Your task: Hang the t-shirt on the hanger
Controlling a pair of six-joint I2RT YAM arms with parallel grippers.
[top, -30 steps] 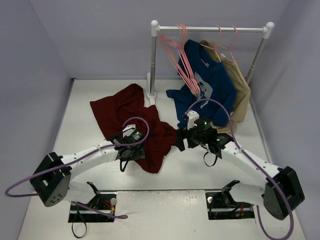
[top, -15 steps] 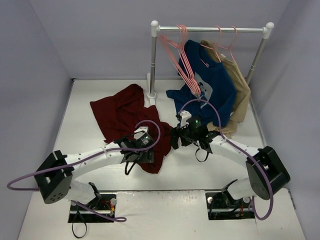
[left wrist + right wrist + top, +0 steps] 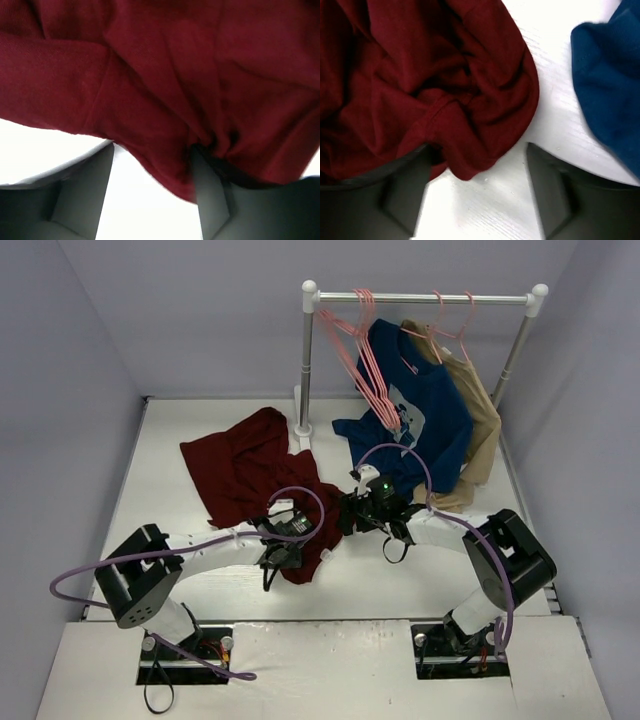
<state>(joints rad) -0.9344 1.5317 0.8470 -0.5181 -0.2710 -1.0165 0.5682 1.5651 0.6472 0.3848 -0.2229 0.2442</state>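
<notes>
The left gripper (image 3: pixel 152 150) stands part open, its two dark fingers (image 3: pixel 85 190) apart with white bench showing in the gap. The near hem of the large, floppy dark red cloth t-shirt (image 3: pixel 165 75) droops between them and bunches against the right-hand finger, but it is not pinched. From above, this left gripper (image 3: pixel 288 555) sits at the t-shirt's nearest corner.

The right gripper (image 3: pixel 479 150) is spread wide. A rounded fold of the t-shirt (image 3: pixel 420 80) lies against its left-hand finger (image 3: pixel 407 185), while the other finger rests on bare bench. In the overhead view the right gripper (image 3: pixel 343 520) meets the t-shirt's right edge, close to the left one.

The t-shirt (image 3: pixel 250 470) lies crumpled flat on the white, faintly grained bench (image 3: pixel 400 580), stretching from the grippers back toward the far left.

Just right of it, the hem of a navy blue garment (image 3: pixel 420 410) reaches down to the bench. That garment hangs from a white and grey tube rack (image 3: pixel 425 299) at the far side, with a tan garment (image 3: pixel 482 425) behind it. Several thin pink wire hangers (image 3: pixel 362 355), triangular with hooks, hang bunched at the rack's left end, well apart from the t-shirt.

Plain pale lilac-grey walls (image 3: pixel 180 310) close the bench in on three sides.
</notes>
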